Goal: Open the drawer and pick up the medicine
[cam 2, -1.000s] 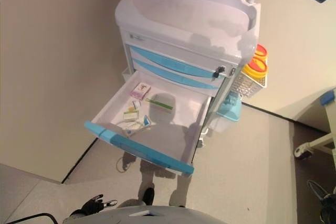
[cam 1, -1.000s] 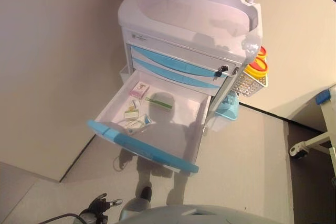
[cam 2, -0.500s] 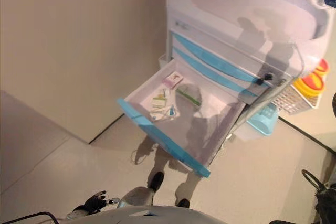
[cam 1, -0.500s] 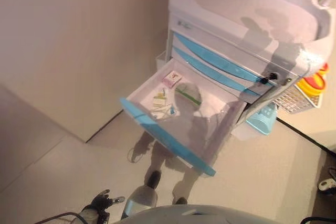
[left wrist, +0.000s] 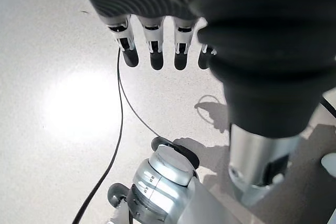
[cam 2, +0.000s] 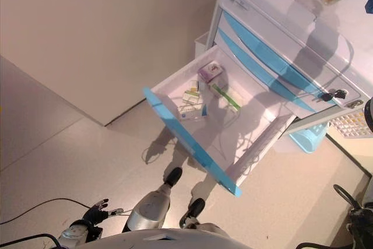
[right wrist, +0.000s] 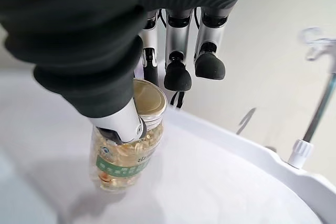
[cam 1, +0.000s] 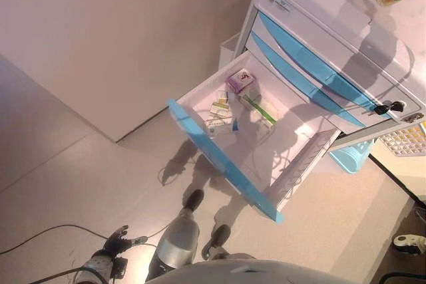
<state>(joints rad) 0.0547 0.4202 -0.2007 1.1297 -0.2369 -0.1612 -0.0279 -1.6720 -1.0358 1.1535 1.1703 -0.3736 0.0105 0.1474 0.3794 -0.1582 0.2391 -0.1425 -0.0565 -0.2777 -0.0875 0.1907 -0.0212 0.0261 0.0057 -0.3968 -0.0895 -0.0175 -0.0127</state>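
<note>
Pale floor [cam 1: 80, 164] lies wide and bare to the left of a white medical cart [cam 1: 319, 4], and a beige wall [cam 1: 120, 31] runs behind it, close to the cart's far left corner. One drawer [cam 1: 256, 134] of the cart is pulled fully out toward the near left; its blue front edge [cam 1: 223, 164] stands over the floor with free room before it. Inside, in the far left part, lie some small medicine boxes [cam 1: 229, 101], near each other, while the right part of the drawer floor is bare. Two blue-fronted drawers [cam 1: 313, 74] above it are closed. On the cart's top, at the upper right, the right hand [right wrist: 131, 121] holds a clear medicine bottle [right wrist: 126, 156] with yellow capsules and a gold lid: the thumb presses on its side and the fingers [right wrist: 178, 74] stand beside the lid. The bottle stands near the raised white rim [right wrist: 252, 150] of the top. The left hand [cam 1: 113, 241] hangs low over the floor at the near left, fingers [left wrist: 152, 43] relaxed and holding nothing.
</note>
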